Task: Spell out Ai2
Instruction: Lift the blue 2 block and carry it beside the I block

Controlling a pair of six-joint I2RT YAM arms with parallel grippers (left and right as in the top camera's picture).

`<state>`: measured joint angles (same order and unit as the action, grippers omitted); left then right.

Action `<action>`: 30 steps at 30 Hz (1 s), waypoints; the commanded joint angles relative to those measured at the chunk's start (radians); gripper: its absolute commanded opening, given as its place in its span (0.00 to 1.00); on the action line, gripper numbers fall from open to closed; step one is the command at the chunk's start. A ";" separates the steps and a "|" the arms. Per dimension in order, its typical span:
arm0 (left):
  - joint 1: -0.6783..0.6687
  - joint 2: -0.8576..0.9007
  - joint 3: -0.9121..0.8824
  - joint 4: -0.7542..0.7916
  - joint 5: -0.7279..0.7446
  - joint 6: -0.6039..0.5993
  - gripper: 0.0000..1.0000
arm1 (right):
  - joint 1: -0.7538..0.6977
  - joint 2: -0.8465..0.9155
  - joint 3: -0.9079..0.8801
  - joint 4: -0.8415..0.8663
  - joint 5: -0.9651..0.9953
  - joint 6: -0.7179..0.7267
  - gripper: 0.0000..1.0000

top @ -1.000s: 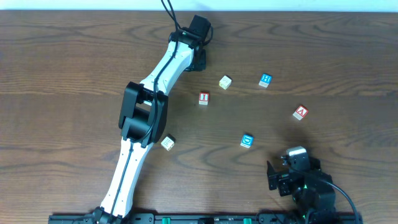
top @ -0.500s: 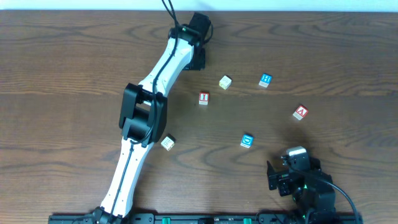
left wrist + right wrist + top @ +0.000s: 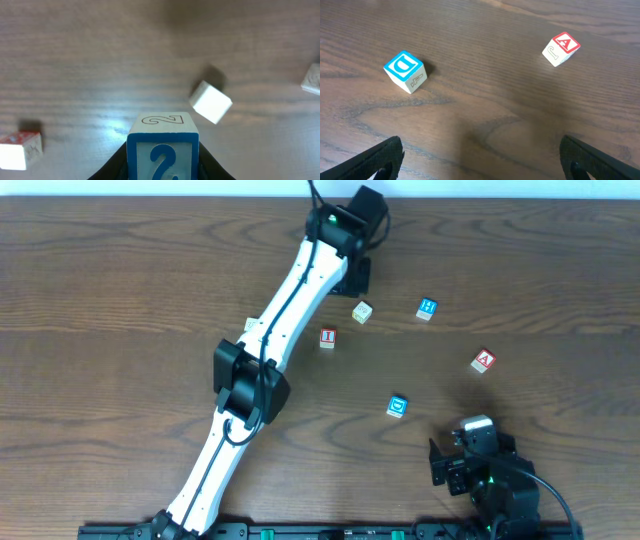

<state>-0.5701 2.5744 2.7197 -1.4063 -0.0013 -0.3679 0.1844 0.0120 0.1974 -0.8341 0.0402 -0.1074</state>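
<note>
Blue borders and a blue numeral on white faces mark the 2 block [image 3: 162,147], which is clamped between the closed-in fingers of the left gripper [image 3: 162,162]. An outlined 2 is shown on its top face and a solid 2 on the face turned to the left wrist camera. The block's underside is cut off by the frame, but the block is held up clear of the wooden table [image 3: 120,300]. From overhead the block is hidden under the left gripper [image 3: 355,275], which is stretched out to the far side of the table. A pale block [image 3: 362,312] is seen just beside that gripper, tilted on the wood [image 3: 211,101]. The red I block [image 3: 327,338] lies near the pale block, on the side toward the robot's base, with the left arm [image 3: 285,310] passing close beside it. The red A block [image 3: 484,361] lies well apart to the right and is seen clearly from the right wrist [image 3: 561,48]. A blue H block [image 3: 427,308] sits between the pale block and the A block. A blue D block [image 3: 398,406] lies nearer the right gripper [image 3: 470,450], whose fingers are spread wide over bare wood [image 3: 480,152], nothing being held.
</note>
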 commanded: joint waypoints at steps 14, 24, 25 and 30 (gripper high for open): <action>-0.078 -0.302 -0.109 -0.042 -0.179 -0.020 0.06 | -0.008 -0.006 -0.011 -0.004 -0.003 -0.010 0.99; -0.103 -0.318 -0.110 -0.031 -0.074 -0.023 0.06 | -0.008 -0.006 -0.011 -0.004 -0.003 -0.010 0.99; -0.113 -0.331 -0.110 -0.041 -0.046 -0.032 0.06 | -0.008 -0.006 -0.011 -0.004 -0.003 -0.010 0.99; -0.137 -0.375 -0.115 -0.145 -0.032 -0.074 0.06 | -0.007 -0.006 -0.011 -0.004 -0.003 -0.010 0.99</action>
<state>-0.6979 2.2498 2.6083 -1.5166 -0.0582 -0.4088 0.1844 0.0120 0.1974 -0.8341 0.0399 -0.1070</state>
